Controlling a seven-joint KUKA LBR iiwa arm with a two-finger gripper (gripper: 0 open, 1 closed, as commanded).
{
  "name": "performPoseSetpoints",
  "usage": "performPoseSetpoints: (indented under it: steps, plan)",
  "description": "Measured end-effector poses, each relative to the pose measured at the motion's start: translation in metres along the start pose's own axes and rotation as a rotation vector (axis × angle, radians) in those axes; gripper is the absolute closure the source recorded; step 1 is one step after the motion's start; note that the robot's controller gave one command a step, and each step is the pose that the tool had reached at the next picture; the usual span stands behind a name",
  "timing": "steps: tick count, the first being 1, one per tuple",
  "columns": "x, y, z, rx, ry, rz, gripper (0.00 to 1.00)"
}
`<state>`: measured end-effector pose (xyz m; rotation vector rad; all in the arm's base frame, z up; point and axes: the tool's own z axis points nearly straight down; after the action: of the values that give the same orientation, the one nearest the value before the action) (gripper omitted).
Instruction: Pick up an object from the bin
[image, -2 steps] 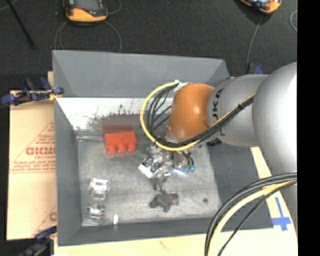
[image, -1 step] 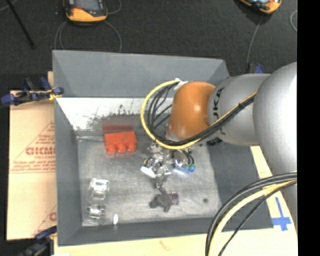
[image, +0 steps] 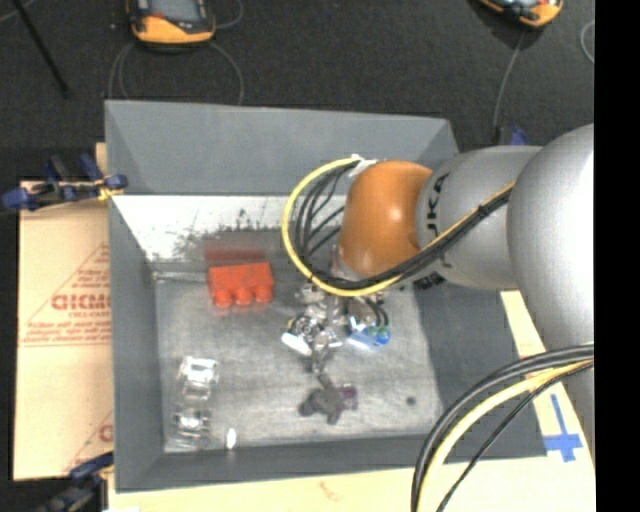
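Note:
My gripper (image: 318, 332) hangs under the orange wrist cover, low over the middle of the bin floor. A small blue and white thing (image: 372, 337) lies right beside it on its right. Just below the gripper rests a dark grey and purple lump (image: 330, 400), a short way apart from it. A red-orange block with three bumps (image: 240, 283) sits to the upper left, near the back wall.
A clear plastic piece (image: 195, 388) lies at the bin's lower left, with a small white bit (image: 231, 437) beside it. The arm and its looped cables cover the bin's right side.

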<state>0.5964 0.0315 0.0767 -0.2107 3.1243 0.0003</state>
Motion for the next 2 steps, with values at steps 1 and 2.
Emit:
performPoseSetpoints:
  steps: [1, 2]
  plan:
    - [-0.002, -0.0005, -0.0013, 0.0, -0.001, 0.002, 0.0]
    - [-0.004, -0.0009, -0.0023, 0.0, -0.003, 0.003, 0.0]
